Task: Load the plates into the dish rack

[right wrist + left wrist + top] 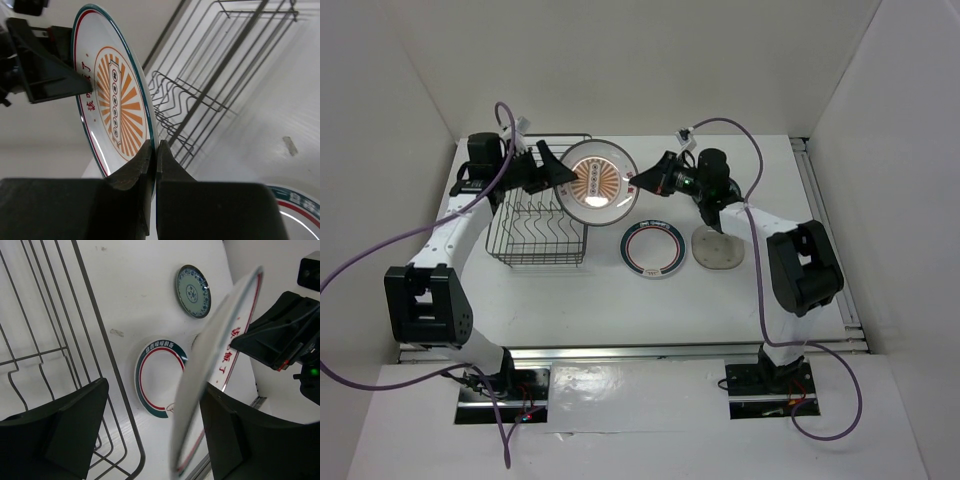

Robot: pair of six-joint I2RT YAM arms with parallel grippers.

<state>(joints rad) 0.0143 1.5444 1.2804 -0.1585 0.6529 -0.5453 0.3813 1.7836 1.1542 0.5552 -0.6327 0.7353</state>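
Teal plate [193, 291] seen only from left wrist. Grey plate [720, 255] partly covered by right arm [760, 225]. Sunburst plate [597, 182]: white, orange rays, teal-and-red rim, held nearly flat in air at dish rack [540, 255] right edge. Right gripper [154, 150] clenched on its rim. Left gripper [555, 165] spread wide around opposite edge.

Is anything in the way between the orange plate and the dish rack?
Nothing loose is. The orange plate hangs by the dish rack's far right corner, pinched by the right gripper. Only the left gripper, open around the plate's other edge, sits over the rack, whose slots hold nothing.
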